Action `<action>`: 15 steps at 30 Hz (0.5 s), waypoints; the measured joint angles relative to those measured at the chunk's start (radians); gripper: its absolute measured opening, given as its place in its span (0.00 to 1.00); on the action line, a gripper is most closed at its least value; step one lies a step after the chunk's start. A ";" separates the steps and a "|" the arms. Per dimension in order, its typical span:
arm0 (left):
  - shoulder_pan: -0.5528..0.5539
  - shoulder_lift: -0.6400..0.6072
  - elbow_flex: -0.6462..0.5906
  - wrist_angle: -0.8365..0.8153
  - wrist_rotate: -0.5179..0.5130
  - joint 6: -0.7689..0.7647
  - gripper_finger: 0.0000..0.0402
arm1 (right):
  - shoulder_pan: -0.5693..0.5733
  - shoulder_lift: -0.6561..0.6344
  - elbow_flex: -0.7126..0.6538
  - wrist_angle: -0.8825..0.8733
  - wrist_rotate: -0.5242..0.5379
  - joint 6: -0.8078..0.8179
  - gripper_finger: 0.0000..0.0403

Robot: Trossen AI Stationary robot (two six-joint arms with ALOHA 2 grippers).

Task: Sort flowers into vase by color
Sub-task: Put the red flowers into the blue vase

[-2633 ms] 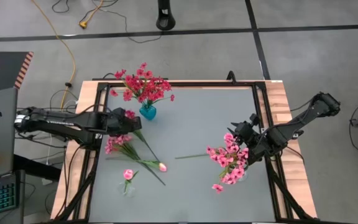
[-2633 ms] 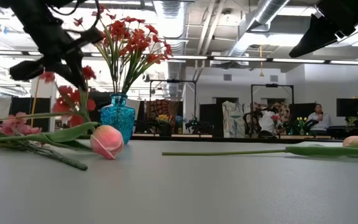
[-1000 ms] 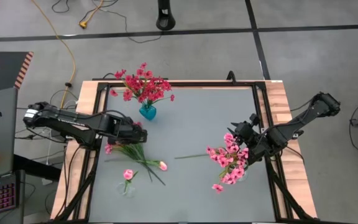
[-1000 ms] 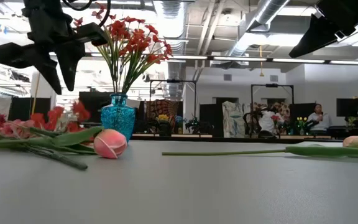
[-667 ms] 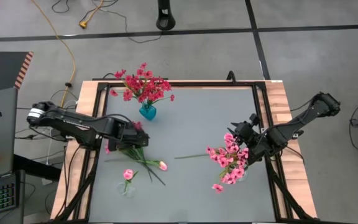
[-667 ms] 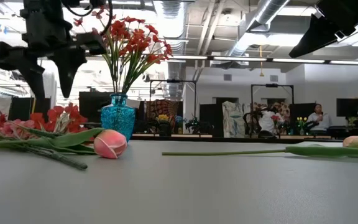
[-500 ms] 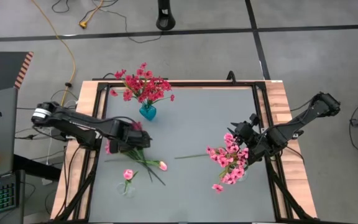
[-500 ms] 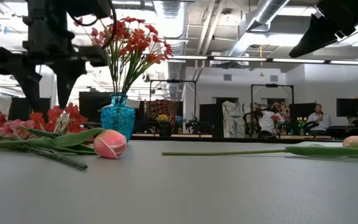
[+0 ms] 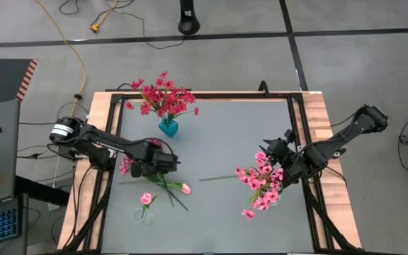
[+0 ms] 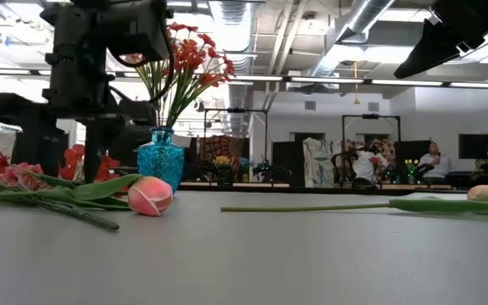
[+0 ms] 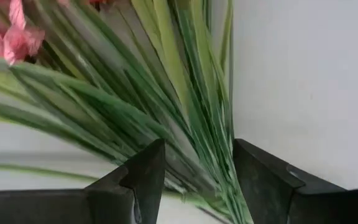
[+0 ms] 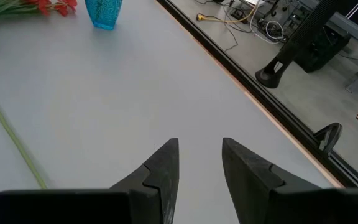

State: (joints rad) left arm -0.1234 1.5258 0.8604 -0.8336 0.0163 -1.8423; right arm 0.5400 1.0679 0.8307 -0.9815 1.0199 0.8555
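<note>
A loose bundle of flowers [image 9: 146,171] with long green stems lies on the left of the table. My left gripper [image 11: 197,180] points down over it, open, one finger on either side of the green stems [image 11: 166,106]; I cannot tell whether they touch. A blue vase [image 9: 168,128] at the far left holds red flowers [image 9: 163,98]. My right gripper [image 12: 199,168] hangs open with nothing between its fingers, beside the pink flowers [image 9: 262,183] at the right.
A single green stem [image 9: 218,178] lies near the table's middle. A pale pink bud [image 9: 185,189] lies at the near end of the bundle. A small clear vase [image 9: 145,211] with one pink flower stands near the front left. The raised frame [image 9: 299,142] borders the table.
My left gripper has come down onto the flower bundle, moving a little toward the table's right and near edges. It has rolled at the wrist, and its fingers have spread wider. Some flowers of the bundle have shifted a little.
</note>
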 joint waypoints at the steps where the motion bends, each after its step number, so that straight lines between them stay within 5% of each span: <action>1: 0.000 0.008 0.000 0.001 -0.007 0.000 0.44 | 0.000 0.000 0.000 0.000 0.000 0.000 0.37; 15: 0.031 0.065 0.000 0.095 -0.136 0.095 0.44 | 0.000 0.000 0.000 0.000 0.000 0.000 0.37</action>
State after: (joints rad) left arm -0.0921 1.5909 0.8604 -0.7390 -0.1192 -1.7468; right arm 0.5400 1.0683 0.8307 -0.9813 1.0199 0.8558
